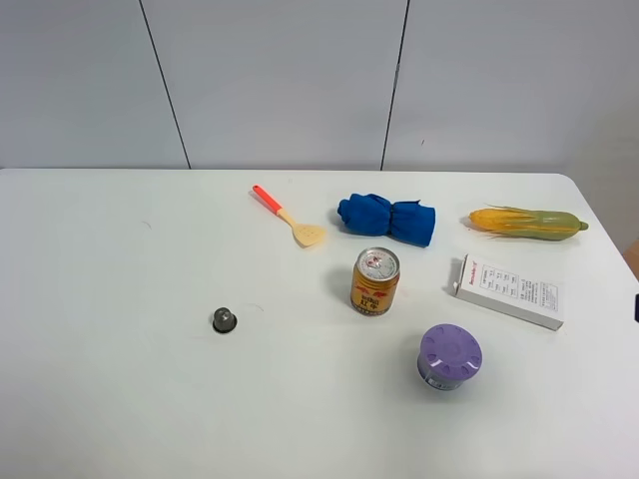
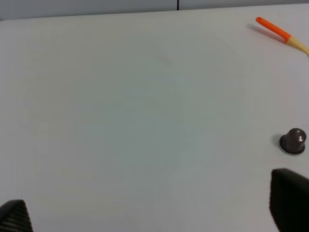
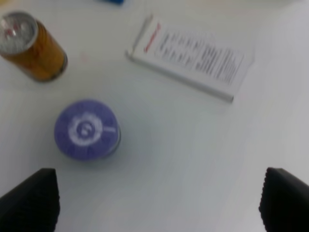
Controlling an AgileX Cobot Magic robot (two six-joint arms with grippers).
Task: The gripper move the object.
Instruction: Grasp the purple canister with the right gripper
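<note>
The object is a short round tin with a lavender-purple lid (image 1: 449, 356), standing upright on the white table, front right of centre. In the right wrist view the tin (image 3: 87, 129) lies ahead of my right gripper (image 3: 157, 203), nearer one finger. That gripper is open and empty, with its two black fingertips (image 3: 29, 200) spread wide and apart from the tin. My left gripper (image 2: 152, 212) is open and empty over bare table, far from the tin. Neither gripper shows in the exterior high view.
A gold-and-red drink can (image 1: 375, 281) stands just behind-left of the tin. A white labelled box (image 1: 509, 290), an ear of corn (image 1: 527, 223), a blue cloth (image 1: 387, 219) and an orange-handled spatula (image 1: 288, 215) lie further back. A small dark cap (image 1: 224, 320) sits left of centre.
</note>
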